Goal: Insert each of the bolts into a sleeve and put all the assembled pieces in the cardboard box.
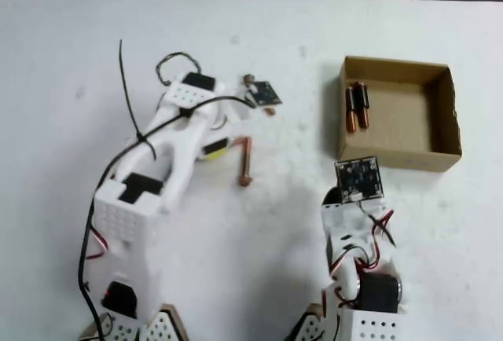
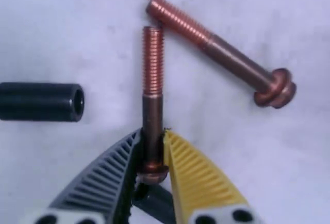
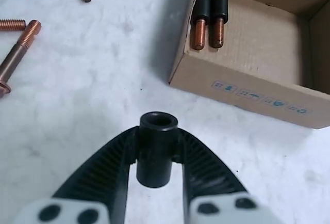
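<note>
The left gripper is clamped on a copper bolt just above its flanged head, with the threaded end free. The right gripper pinches a black sleeve around its middle, open bore pointing away. Both parts look small, rigid and smooth, so they could pivot in a light pinch. Gripping near the head leaves the shank clear for insertion. Farther off, a loose bolt nearly touches the held one's tip, a spare sleeve lies to one side, and two assembled pieces rest in the cardboard box.
</note>
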Robot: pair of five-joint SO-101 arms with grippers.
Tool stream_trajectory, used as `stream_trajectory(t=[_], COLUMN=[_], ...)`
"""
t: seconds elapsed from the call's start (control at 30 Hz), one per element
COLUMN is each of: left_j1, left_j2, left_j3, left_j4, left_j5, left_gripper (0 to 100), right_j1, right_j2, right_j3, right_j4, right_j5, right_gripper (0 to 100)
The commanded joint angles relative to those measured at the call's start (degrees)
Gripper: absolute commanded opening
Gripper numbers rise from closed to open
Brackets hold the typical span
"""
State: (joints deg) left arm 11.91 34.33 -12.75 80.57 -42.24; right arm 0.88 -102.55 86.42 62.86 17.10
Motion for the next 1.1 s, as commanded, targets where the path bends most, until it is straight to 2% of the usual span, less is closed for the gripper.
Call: stream_trajectory(t=[0.0, 0.3, 0.43, 0.7, 0.87, 1.07], left_j1=[1.36, 1.1, 0.57, -2.51, -8.66, -18.07], left_j2=[-1.01, -1.01, -2.59, -18.68, -27.82, -33.19], left_j3=[-7.3, -20.22, -21.1, -7.12, 3.78, 15.74], left_j4=[6.24, 20.22, 21.63, 21.36, 20.84, 14.51], left_j5=[-0.88, -1.93, -4.13, -9.76, -16.26, -24.97], left_gripper=[2, 2, 2, 2, 2, 2], right_j1=[-0.13, -0.13, -0.13, -0.13, -0.13, -0.13], right_j2=[-0.57, -0.57, -0.57, -0.57, -0.57, -0.57], right_j3=[-0.53, -0.44, -0.44, -0.44, -0.44, 0.09], right_j4=[-1.54, -1.54, -1.54, -1.54, -1.54, -1.54], right_j5=[-0.18, -0.18, -0.18, -0.18, -0.18, -0.18], right_gripper=[1.6, 1.6, 1.6, 1.6, 1.6, 1.7])
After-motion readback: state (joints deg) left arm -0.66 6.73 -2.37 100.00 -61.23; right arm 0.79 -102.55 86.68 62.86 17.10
